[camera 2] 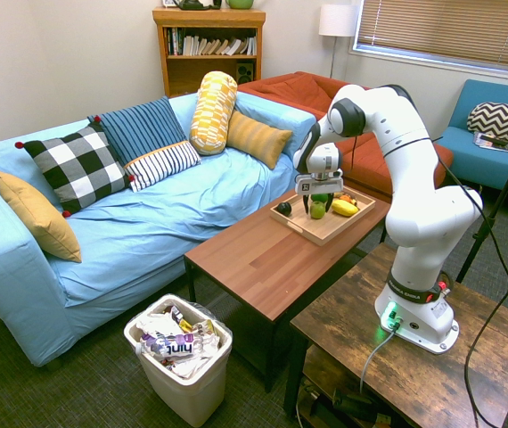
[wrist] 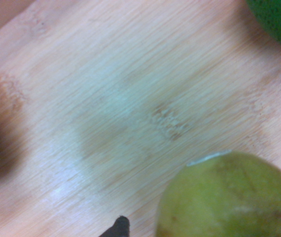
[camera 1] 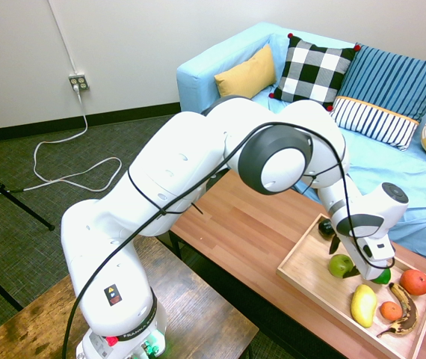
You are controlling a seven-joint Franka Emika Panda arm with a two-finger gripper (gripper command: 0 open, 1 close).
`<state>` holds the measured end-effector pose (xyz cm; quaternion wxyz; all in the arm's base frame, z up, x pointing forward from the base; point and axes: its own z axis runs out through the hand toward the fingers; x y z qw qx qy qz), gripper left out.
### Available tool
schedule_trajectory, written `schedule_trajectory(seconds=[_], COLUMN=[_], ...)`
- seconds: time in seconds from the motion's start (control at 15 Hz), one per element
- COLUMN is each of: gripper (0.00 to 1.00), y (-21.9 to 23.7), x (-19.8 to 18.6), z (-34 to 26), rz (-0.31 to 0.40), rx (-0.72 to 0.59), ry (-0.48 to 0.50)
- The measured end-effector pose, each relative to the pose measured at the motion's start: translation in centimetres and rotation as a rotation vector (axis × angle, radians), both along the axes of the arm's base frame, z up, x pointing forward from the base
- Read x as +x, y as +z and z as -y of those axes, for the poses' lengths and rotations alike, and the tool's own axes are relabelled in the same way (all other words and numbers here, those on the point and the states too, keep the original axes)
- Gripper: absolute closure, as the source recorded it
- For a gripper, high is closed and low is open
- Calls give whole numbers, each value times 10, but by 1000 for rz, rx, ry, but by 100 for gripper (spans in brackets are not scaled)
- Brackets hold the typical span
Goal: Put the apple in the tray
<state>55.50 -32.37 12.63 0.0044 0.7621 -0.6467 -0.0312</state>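
Note:
The yellow-green apple (camera 1: 339,265) (camera 2: 317,210) rests on the floor of the light wood tray (camera 1: 301,278) (camera 2: 313,234), towards its sofa-side end. My gripper (camera 1: 345,259) (camera 2: 316,202) hangs straight down over the apple, open, with one dark finger on either side of the fruit. In the wrist view the apple (wrist: 229,197) fills the lower right corner, lying on the bare tray wood (wrist: 130,98).
Also in the tray are a darker green fruit (camera 1: 382,277) (wrist: 278,19), a yellow fruit (camera 1: 363,305), two oranges (camera 1: 415,281), a spotted banana (camera 1: 406,310) and a small black thing (camera 1: 325,226). The tray sits on a wooden coffee table (camera 1: 250,224) before a blue sofa (camera 2: 147,214).

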Motion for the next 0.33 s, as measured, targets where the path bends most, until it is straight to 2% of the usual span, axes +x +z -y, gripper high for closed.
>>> schedule_trajectory(seconds=[0.33], gripper=[0], y=[72], x=[-14], z=[-6], rz=[59], rx=[-21], ry=[12])
